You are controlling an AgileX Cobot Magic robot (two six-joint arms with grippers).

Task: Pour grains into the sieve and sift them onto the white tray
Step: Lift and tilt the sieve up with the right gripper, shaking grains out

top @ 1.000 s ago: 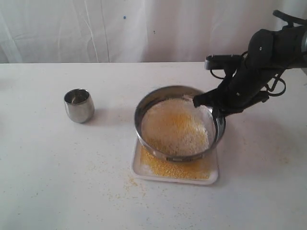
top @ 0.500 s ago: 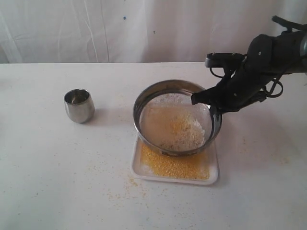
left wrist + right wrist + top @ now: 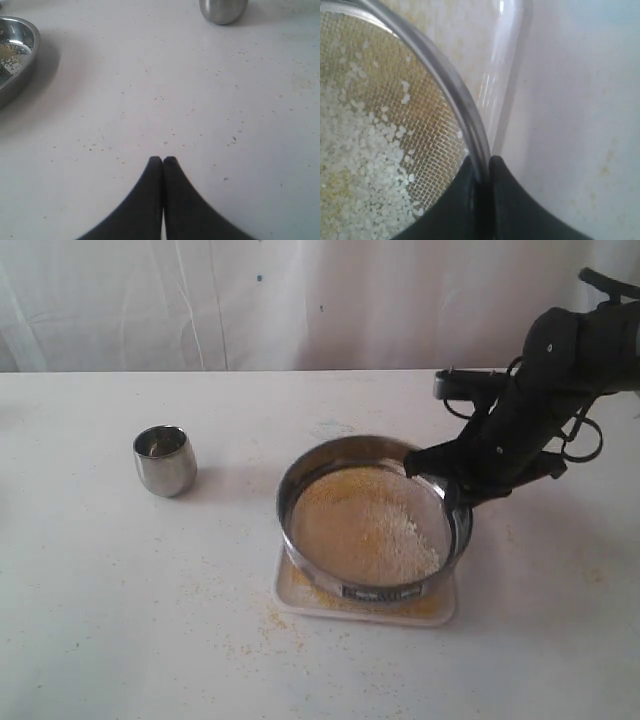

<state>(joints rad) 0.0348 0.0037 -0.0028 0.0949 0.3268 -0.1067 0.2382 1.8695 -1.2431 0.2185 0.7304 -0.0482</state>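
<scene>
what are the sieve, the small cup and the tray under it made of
The sieve looks like steel: shiny grey wall, fine woven wire bottom. The cup is polished metal, probably steel too, with mirror-like reflections. The tray is smooth plain white, maybe plastic or enamel; the look leaves that open.

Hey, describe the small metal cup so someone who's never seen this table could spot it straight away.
Start at the white table. Left of the wide steel sieve in the exterior view, standing alone, is the cup. It is small, rounded and shiny, with no mesh and nothing gripping it.
</scene>
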